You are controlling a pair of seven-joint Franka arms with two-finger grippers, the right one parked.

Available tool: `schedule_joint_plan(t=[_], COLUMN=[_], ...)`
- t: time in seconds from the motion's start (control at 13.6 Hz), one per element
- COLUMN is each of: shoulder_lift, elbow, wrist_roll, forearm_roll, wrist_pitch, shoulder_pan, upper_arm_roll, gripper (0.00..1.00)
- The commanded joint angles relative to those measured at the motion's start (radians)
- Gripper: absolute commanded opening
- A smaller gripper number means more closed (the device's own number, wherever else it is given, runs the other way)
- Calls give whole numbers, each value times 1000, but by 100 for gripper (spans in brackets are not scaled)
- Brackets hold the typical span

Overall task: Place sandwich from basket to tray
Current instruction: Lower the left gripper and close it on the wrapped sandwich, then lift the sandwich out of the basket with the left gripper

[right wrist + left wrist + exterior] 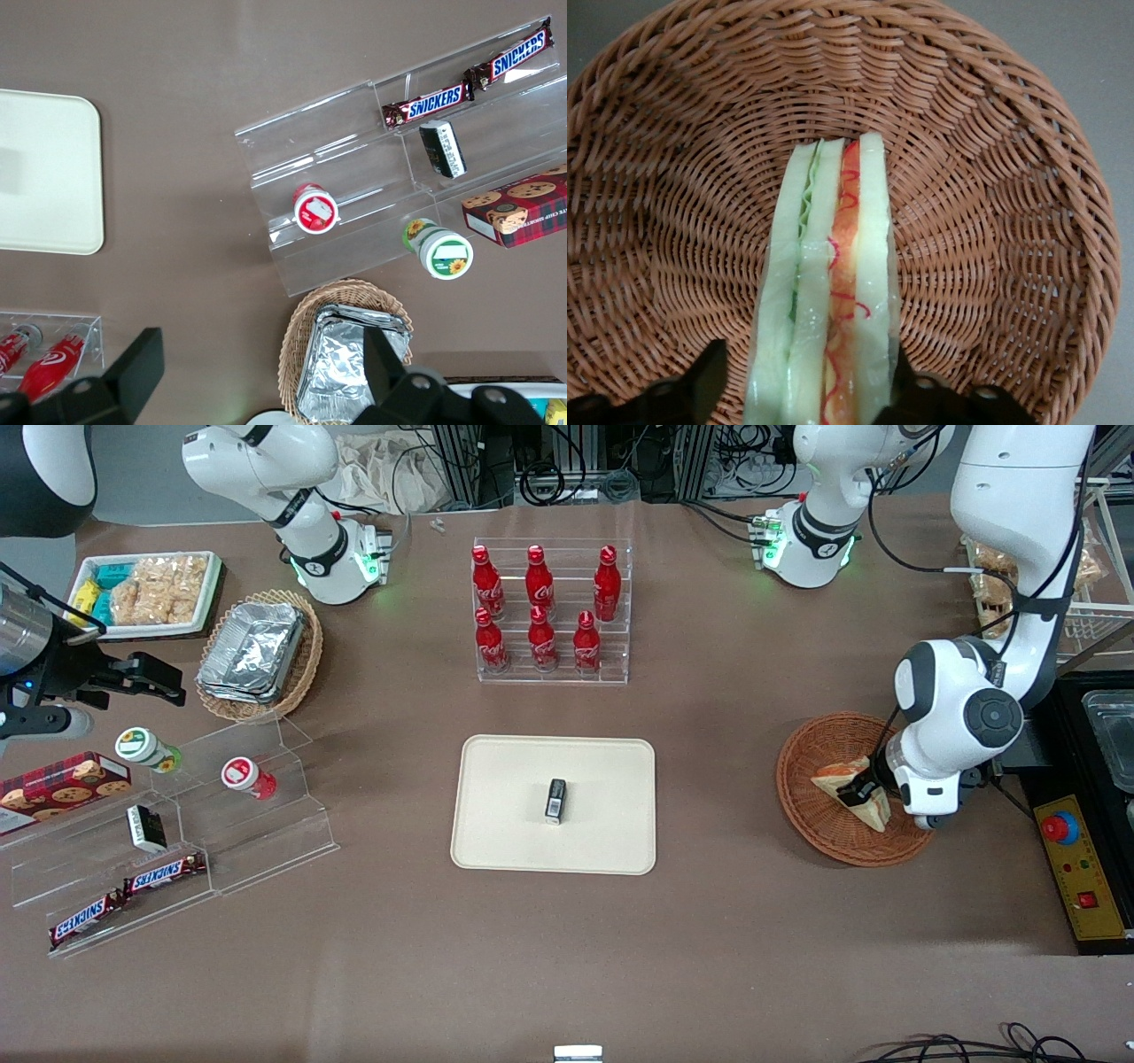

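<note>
Brown and matte, the desk [726,921] carries the reddish wicker basket [802,802] toward the working arm's end, with the cream tray [496,779] at its middle, well apart. We see the sandwich [852,788] standing on edge in the basket, filling side up toward our wrist camera. Our hand [808,390] sits low over it, one finger [704,385] on each side of the wedge [824,292] beside the bread faces; they merely flank it and do not press yet. We judge it light, soft and easily crushed, with a clear wrap that may slip. Gripping across the two flat faces, with modest force, looks best. A small dark packet [555,799] already lies on the tray.
</note>
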Motion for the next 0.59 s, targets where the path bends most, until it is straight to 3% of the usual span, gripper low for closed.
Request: schedule_joint_plan(t=[0.0, 0.22, 0.52], shoulder_lift=[-39, -125, -148], elbow=[-3, 36, 252], wrist_roll=[-35, -26, -20], forearm_roll=[27, 25, 22], wrist_pitch=[11, -108, -413], shoulder_pan=[4, 11, 2], upper_arm_roll=[2, -4, -69], gripper=[6, 1, 0])
